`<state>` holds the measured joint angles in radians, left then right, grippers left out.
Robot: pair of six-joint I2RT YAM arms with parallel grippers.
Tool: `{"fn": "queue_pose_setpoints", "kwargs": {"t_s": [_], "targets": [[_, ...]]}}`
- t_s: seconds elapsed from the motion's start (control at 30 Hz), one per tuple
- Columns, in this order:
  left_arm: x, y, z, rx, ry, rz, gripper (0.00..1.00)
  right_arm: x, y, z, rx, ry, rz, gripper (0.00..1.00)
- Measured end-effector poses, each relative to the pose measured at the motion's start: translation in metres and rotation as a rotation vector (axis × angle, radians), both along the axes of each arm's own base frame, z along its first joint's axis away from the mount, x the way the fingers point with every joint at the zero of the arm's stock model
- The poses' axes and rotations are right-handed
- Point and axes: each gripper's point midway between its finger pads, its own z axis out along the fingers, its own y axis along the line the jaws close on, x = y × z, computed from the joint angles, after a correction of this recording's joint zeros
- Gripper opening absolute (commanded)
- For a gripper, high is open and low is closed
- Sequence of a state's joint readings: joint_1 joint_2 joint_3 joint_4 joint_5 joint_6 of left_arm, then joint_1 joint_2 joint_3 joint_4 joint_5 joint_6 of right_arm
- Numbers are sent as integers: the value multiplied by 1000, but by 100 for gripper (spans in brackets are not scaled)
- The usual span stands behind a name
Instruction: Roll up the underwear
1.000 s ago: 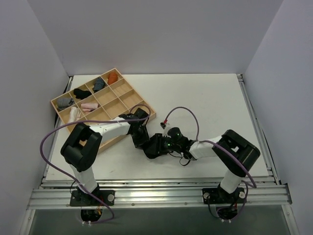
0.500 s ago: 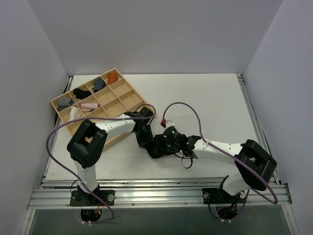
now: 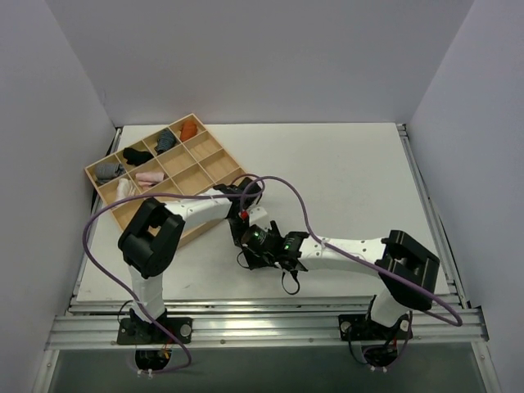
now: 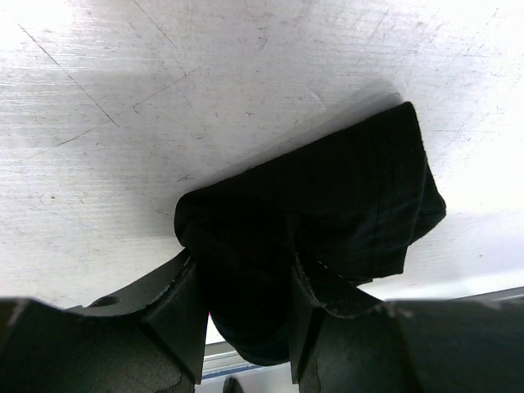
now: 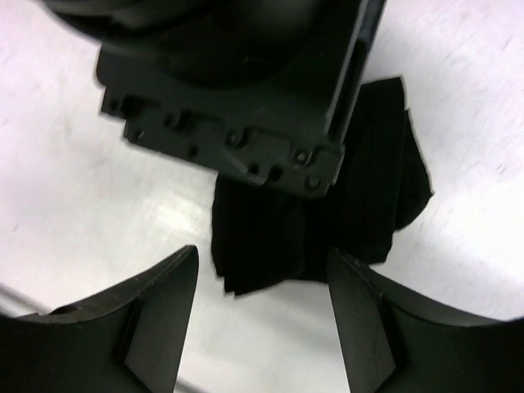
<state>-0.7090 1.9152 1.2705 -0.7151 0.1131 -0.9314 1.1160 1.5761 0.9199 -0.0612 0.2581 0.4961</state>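
On the white table (image 3: 352,164), black underwear (image 4: 344,196) sat pinched by one gripper.
A wooden tray (image 3: 201,147) stood at the table's far left, and the underwear lay folded just near of the tray's right corner. The left gripper (image 4: 246,282) was clamped on the fabric, while the right gripper (image 5: 262,274) hung spread wide beside it, holding nothing.

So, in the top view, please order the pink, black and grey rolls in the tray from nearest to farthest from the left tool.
1. Pink roll, toward the middle of the tray.
2. Black roll, just behind the pink one.
3. Grey roll, at the tray's left corner.
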Motion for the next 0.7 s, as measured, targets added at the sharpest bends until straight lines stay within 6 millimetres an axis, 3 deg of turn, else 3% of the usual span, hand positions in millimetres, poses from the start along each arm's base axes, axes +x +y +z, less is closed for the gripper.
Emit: {"fn": "queue_pose_setpoints", "kwargs": {"t_s": [0.33, 0.57, 0.7], "targets": [[0, 2, 0, -41, 62, 33, 32, 13, 2, -15, -116, -67, -62, 57], [-1, 1, -1, -23, 50, 21, 32, -4, 12, -20, -126, -75, 6, 58], [-6, -2, -1, -13, 51, 4, 32, -17, -1, -29, -123, -67, 32, 59]]}}
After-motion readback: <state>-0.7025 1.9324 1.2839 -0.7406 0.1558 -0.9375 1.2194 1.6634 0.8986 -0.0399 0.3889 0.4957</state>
